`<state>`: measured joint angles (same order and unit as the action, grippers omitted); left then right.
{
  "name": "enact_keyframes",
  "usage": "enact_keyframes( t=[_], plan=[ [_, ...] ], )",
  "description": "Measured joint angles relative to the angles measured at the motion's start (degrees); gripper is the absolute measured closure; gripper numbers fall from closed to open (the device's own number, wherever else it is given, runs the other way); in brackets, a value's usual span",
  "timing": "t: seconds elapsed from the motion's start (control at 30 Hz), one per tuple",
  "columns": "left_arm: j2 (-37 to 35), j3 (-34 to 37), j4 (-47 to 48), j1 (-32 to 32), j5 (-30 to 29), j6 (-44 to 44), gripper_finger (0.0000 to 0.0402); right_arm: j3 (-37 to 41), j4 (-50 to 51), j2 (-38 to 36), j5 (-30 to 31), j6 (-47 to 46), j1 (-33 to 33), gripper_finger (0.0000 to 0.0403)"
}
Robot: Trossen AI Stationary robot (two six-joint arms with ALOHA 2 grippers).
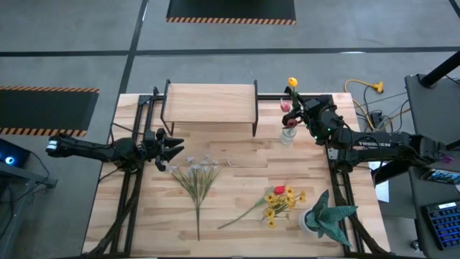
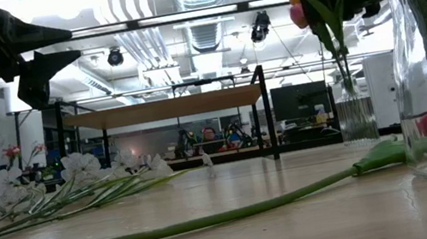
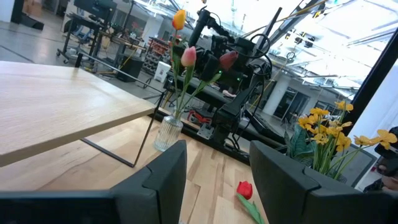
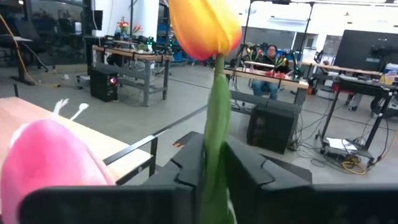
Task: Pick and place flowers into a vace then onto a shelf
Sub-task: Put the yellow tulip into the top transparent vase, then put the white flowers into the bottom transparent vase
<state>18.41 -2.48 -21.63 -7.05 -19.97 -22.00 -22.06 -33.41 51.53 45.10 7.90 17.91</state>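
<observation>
Wooden table (image 1: 237,180) holds loose flowers (image 1: 198,176) near its front edge. Right gripper (image 1: 300,108) pinches a yellow tulip (image 1: 292,83) stem in the vase (image 1: 288,134) beside the shelf (image 1: 210,99); it should let go next. Left gripper (image 1: 171,148) waits half open.

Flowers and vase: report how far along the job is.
Done: pink, maroon and yellow-orange tulips stand in the clear ribbed glass vase. In hand: the right gripper is at the yellow-orange tulip's stem. Left: the white blooms and red tulip lie on the table, the yellow sprig stands in another glass vase; the pale wooden shelf is bare.
</observation>
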Motion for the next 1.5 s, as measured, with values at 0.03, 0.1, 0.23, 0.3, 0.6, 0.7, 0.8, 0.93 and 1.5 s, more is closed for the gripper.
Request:
enact_keyframes(
  t=[0.03, 0.1, 0.23, 0.3, 0.6, 0.7, 0.8, 0.93, 1.5],
  plan=[
    [0.00, 0.00, 0.00, 0.01, 0.00, 0.00, 0.0242, 0.00, 0.01, 0.00, 0.00, -0.03, 0.00, 0.0334],
    [0.00, 0.00, 0.00, 0.00, 0.00, 0.00, 0.0242, 0.00, 0.05, -0.07, 0.00, -0.22, -0.02, 0.0306],
    [0.00, 0.00, 0.00, 0.01, 0.00, -0.01, 0.0242, 0.00, 0.15, -0.57, -0.06, 0.04, -0.13, 0.0245],
    [-0.02, 0.00, 0.00, 0.00, 0.00, 0.00, 0.0242, -0.29, 0.24, -1.28, -0.07, 0.09, -0.51, 0.0216],
    [0.00, 0.00, 0.00, 0.01, 0.00, 0.00, 0.0242, -6.09, 16.30, -7.35, -0.10, 0.45, -4.05, 0.0135],
    [-0.02, 0.00, 0.00, 0.02, 0.02, -0.02, 0.0242, -8.60, 25.19, -9.10, -0.10, -4.05, -4.66, 0.0127],
    [-0.01, 0.00, 0.00, 0.00, 0.02, 0.00, 0.0242, -10.59, 30.34, -10.81, -0.11, -9.60, -4.68, 0.0125],
    [-0.01, 0.00, -0.01, 0.00, 0.02, 0.00, 0.0242, -12.89, 32.49, -13.75, -0.39, -15.25, -4.68, 0.0128],
    [-0.02, 0.00, 0.00, 0.01, 0.02, 0.00, 0.0242, -15.08, 36.17, -21.44, -41.46, -18.32, -4.68, 0.0157]
  ],
)
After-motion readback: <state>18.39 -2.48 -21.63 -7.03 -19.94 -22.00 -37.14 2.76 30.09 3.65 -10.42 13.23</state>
